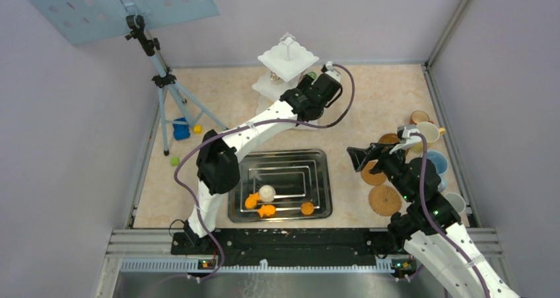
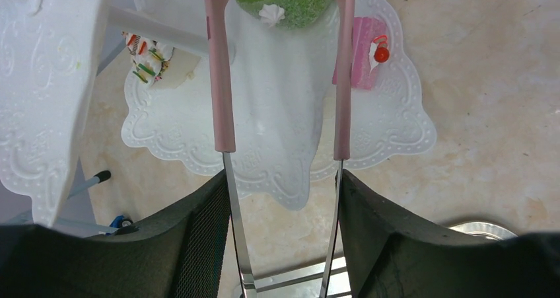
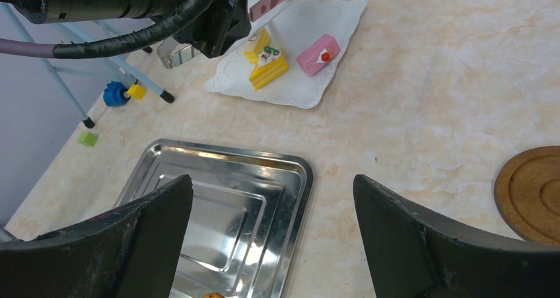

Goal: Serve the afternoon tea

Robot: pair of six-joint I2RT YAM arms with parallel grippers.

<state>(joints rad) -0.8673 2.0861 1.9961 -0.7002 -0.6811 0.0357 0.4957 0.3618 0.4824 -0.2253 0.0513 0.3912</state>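
green swirl pastry [image 2: 290, 0] on white three-tier stand [image 2: 277, 100], between arms of pink tongs [image 2: 221, 80] clasped by left gripper [image 2: 284, 179]; tongs' pinch on it: cannot tell. right gripper [image 3: 272, 179] spread, empty.

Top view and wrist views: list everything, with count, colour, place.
stand: one, white, far centre
green pastry: one, green, between tong tips at stand
pink pastry: one, pink, bottom tier
yellow pastry: at least one, yellow, bottom tier
tray: one, steel, near centre
orange pastries: three, orange, in tray
cream pastry: one, cream, in tray
mugs: four, brown, yellow, blue, grey, right edge
coasters: at least two, brown, beside mugs
tripod: one, blue-grey, far left
toys: three, blue, yellow, green, by tripod
tongs: one, pink, in left end effector
left end effector: one, black, gripping tongs
right end effector: one, black, open, right of tray
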